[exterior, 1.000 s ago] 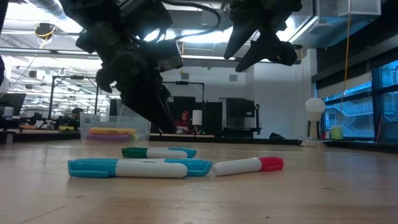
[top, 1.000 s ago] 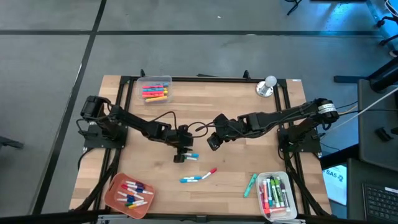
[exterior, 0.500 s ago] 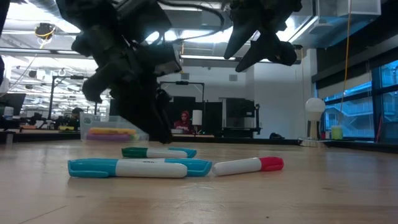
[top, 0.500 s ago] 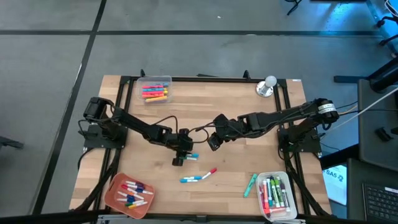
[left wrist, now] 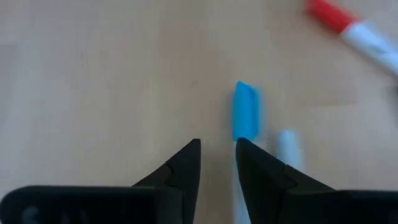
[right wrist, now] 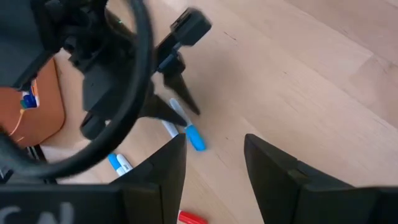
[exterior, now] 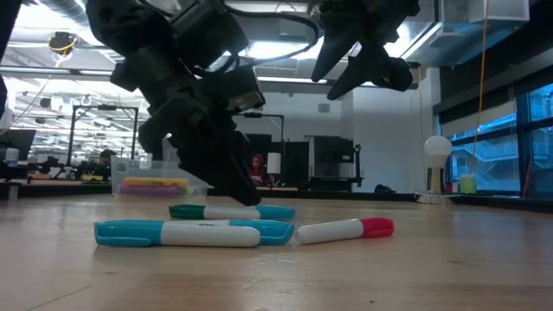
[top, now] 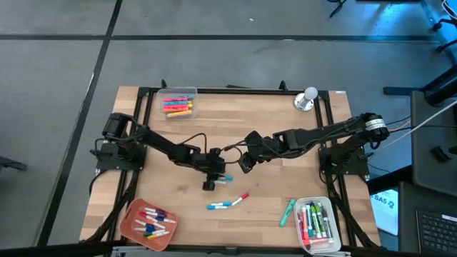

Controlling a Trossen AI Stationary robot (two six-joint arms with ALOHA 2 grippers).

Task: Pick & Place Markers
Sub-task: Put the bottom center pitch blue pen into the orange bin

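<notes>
From above, the left gripper (top: 209,183) hangs low at the middle of the wooden table (top: 235,121), right over a blue-capped marker (top: 223,178). The right gripper (top: 243,165) hovers just beside it, toward the small white-globed lamp. Nearer the front edge than the blue-capped marker lie a blue marker (top: 218,205), a red-capped marker (top: 240,198) and a green marker (top: 287,212).

At table height, the left gripper (exterior: 238,186) reaches down to the blue-capped marker (exterior: 232,212), while the right gripper (exterior: 361,65) stays high, its fingers spread and empty. The blue marker (exterior: 194,232) and red-capped marker (exterior: 344,229) lie in front.

In the left wrist view, the left gripper (left wrist: 217,155) shows a narrow gap between its fingers, nothing in it; the blue-capped marker (left wrist: 245,115) lies just past one fingertip (left wrist: 247,151).

In the right wrist view, the right gripper (right wrist: 214,146) stands apart, with the left gripper (right wrist: 180,102) and blue-capped marker (right wrist: 194,137) beyond it.
</notes>
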